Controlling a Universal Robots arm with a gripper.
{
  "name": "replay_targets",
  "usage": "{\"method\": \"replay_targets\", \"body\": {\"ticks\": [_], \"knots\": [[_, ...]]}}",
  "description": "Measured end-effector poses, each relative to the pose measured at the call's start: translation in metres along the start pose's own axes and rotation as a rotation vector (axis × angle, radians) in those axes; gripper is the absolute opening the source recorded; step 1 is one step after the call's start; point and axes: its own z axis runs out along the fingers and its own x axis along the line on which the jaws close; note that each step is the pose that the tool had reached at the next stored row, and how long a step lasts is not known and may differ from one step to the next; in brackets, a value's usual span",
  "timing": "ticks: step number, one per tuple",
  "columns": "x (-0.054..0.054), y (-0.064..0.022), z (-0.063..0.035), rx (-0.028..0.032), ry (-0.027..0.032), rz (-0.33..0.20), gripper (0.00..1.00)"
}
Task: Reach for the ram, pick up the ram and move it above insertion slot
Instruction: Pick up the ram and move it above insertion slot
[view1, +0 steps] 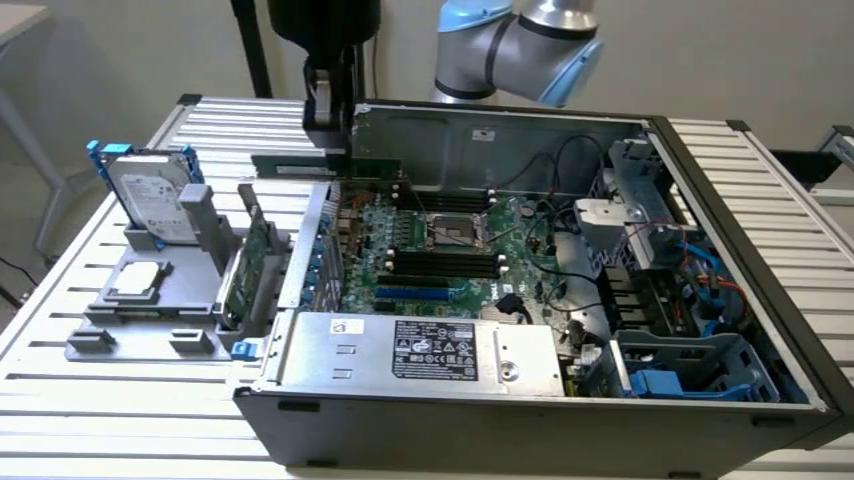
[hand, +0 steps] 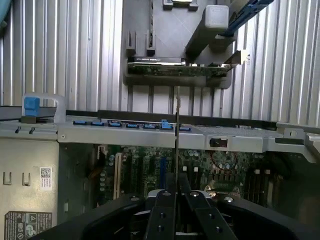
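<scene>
Above the open computer case (view1: 747, 300), holding the ram (view1: 334, 162).
End effector (hand: 176, 192) pinching it edge-on, hanging over the motherboard (view1: 441, 250).

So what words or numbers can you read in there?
None can be read.
Black label on the power supply: print too small.
White sticker: too small.
Hard drive label: blurred.
Stickers in the wrist view: too blurred.
</scene>
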Motion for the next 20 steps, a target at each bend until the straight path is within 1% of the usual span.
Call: {"method": "replay_targets", "body": {"ticks": [6, 10, 16, 20], "knots": [[-0.003, -0.0235, -0.0002, -0.0004, -0.0062, 0.0, 0.13], [-0.005, -0.039, -0.0004, -0.001, -0.0092, 0.0, 0.13], [-0.011, -0.0617, -0.0001, -0.003, -0.0105, 0.0, 0.13], [-0.018, -0.0732, 0.0018, -0.0053, -0.0107, 0.0, 0.13]]}}
